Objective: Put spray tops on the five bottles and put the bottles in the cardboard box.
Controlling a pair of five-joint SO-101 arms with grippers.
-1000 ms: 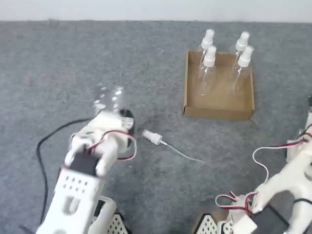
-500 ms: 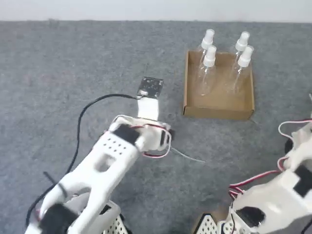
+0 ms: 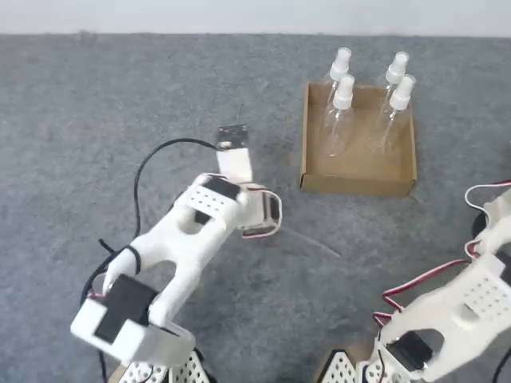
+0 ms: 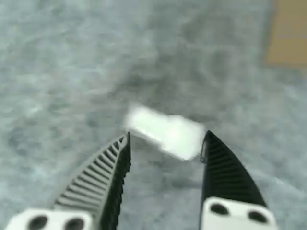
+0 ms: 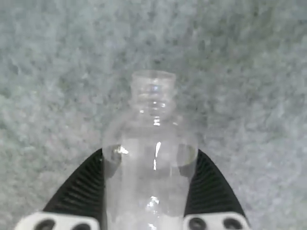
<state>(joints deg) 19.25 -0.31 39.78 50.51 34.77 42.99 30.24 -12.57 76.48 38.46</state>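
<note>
Cardboard box (image 3: 358,185): four capped bottles (image 3: 342,112) stand in two pairs by side walls; lane between pairs bare, front strip of floor bare.
Carpet (image 3: 96,104) left of box open.
Left arm (image 3: 192,239) spans mid-carpet, in way of crossing there; cable (image 3: 184,142) loops beside it.
Left gripper (image 4: 165,139) jaws spread, spray top (image 4: 165,132) between tips.
Right gripper (image 5: 149,158) full: open-necked bottle (image 5: 152,120) fills jaws.
</note>
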